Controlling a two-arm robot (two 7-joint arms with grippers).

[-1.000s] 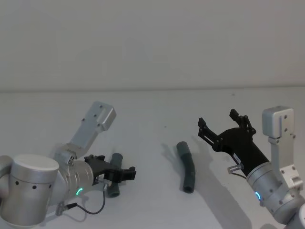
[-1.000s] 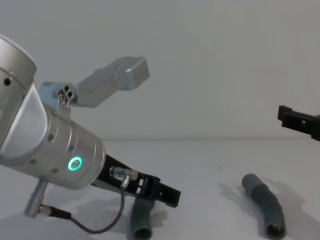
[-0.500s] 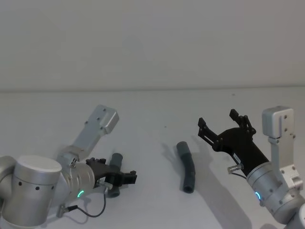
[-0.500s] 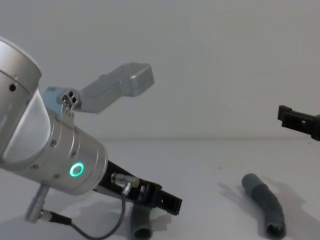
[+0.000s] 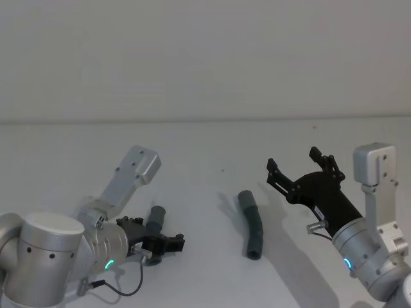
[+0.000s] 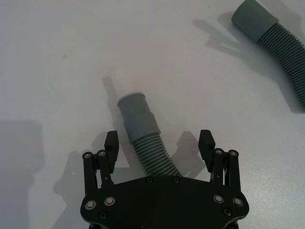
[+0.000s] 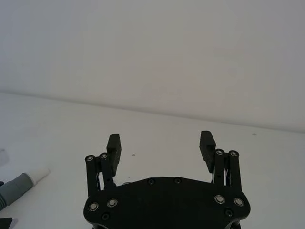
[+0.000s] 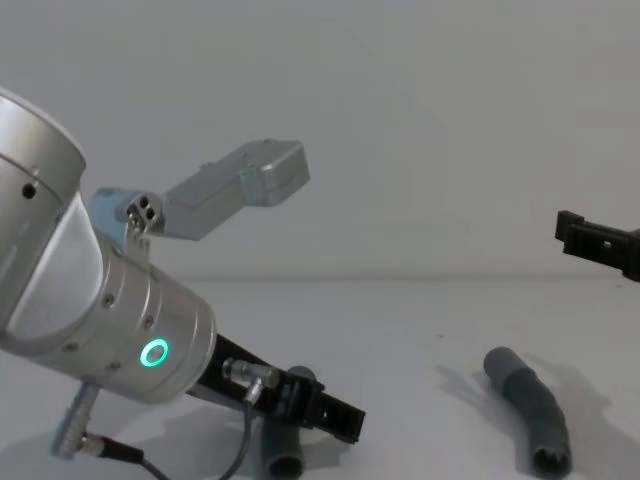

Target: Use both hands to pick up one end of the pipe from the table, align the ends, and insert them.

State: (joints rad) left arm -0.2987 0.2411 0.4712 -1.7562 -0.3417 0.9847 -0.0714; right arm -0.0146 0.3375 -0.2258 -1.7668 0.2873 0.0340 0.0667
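Left gripper lower over white table

Lower left of the head view: the left gripper reaches low toward centre frame, fingers spread wide, a green ring light glowing on its silver arm. At lower right, the right gripper hangs raised, fingers likewise parted.

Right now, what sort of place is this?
Likely a robotics test bench: a plain white table against a blank wall, two hose pieces on it, with the left gripper and right gripper both open.
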